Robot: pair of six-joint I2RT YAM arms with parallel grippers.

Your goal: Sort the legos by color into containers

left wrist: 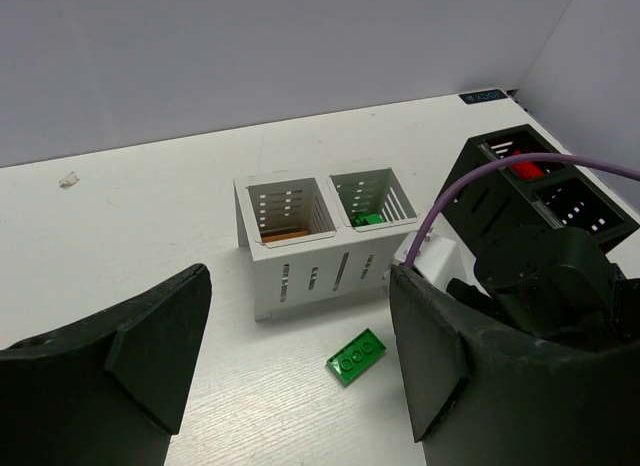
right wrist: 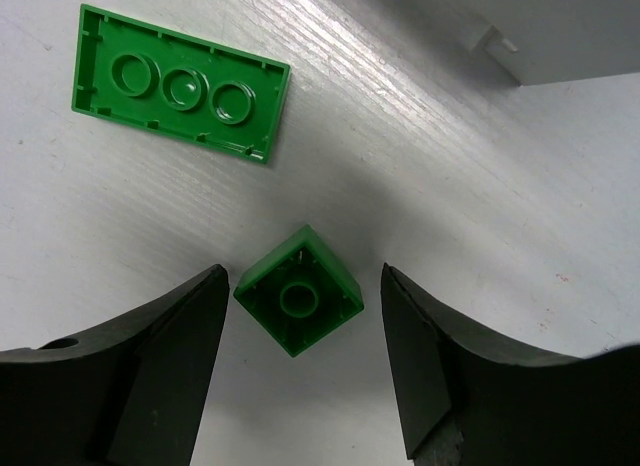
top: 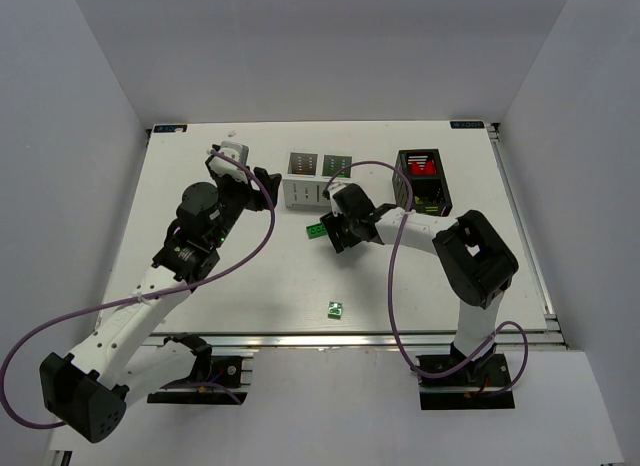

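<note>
Right gripper (right wrist: 302, 276): spread, straddling small green lego (right wrist: 298, 301) lying upturned on worktop (right wrist: 400, 166), not pinching it. At its 11 o'clock, flat green lego (right wrist: 180, 83). Left gripper (left wrist: 298, 286): spread, empty. Farther, at 12 o'clock, white container (left wrist: 320, 271); at 2 o'clock, black container (left wrist: 480, 186) holding red lego (left wrist: 530, 169).

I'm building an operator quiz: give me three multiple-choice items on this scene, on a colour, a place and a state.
1. What colour is the plastic brick in the tall black slotted plastic box? A yellow; B red; C blue.
2. Where is the small square green plastic brick? A in that black box; B stacked on another brick; C on the table between the right gripper's jaws.
3. The left gripper's jaws are: A open and empty; B shut on a brick; C shut, empty.
Answers: 1 B, red shows in its far compartment; 2 C, both jaws flank it in the right wrist view; 3 A, nothing sits between them.
</note>
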